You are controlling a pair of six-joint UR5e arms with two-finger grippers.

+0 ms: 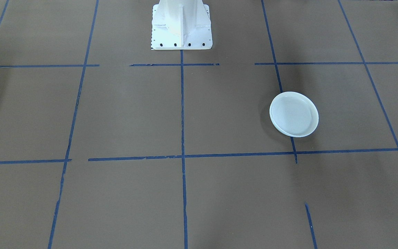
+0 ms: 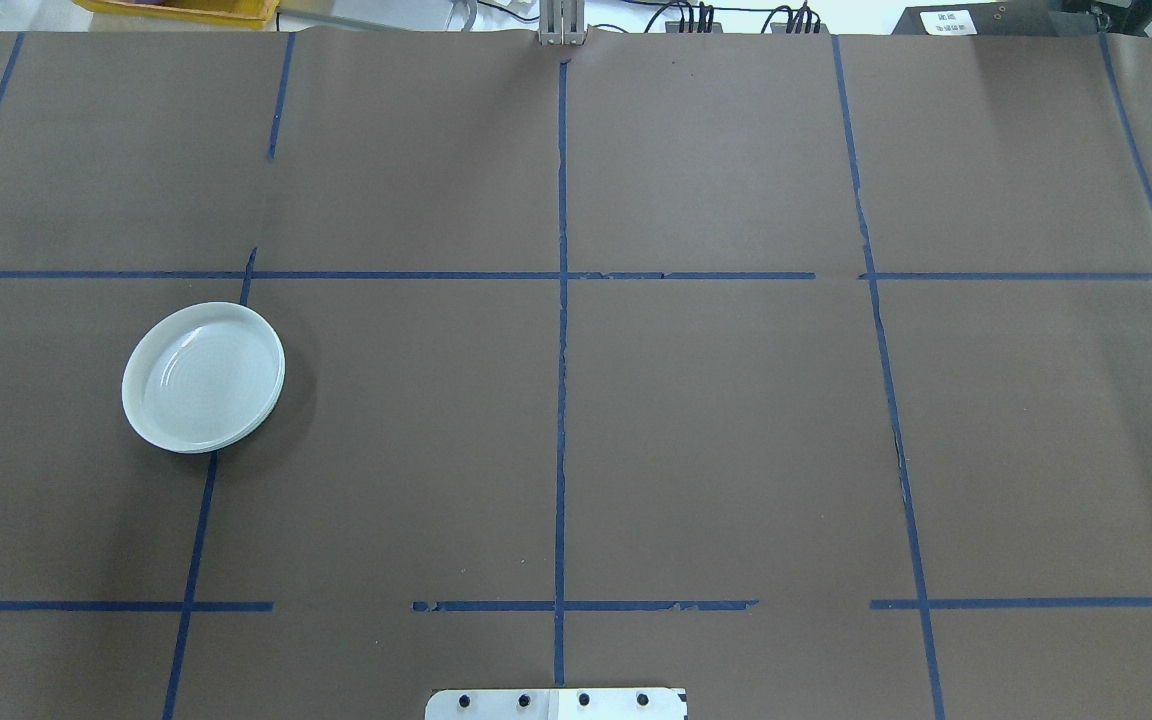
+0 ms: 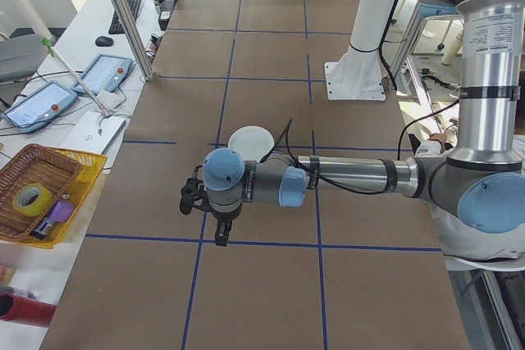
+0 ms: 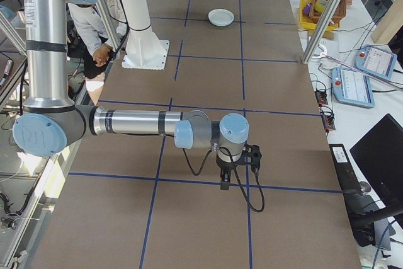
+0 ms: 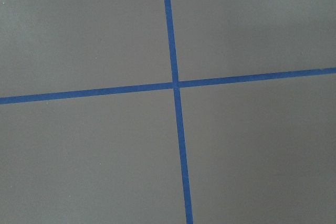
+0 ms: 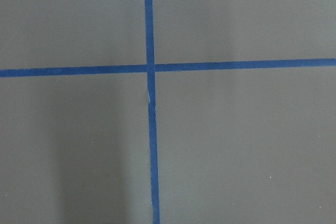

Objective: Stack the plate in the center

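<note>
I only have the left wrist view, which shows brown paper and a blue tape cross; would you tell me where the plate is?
Observer: The plate sits on the robot's left side of the table, over a blue tape line, not in the middle.
Operator: Thank you. Is it more than one plate?
Observer: No. The overhead view shows one rim at its edge, and the plate is smooth inside.
Operator: And where is my gripper?
Observer: In the exterior left view the left gripper hangs over bare table, nearer that camera than the plate. I cannot tell how its jaws stand.
</note>
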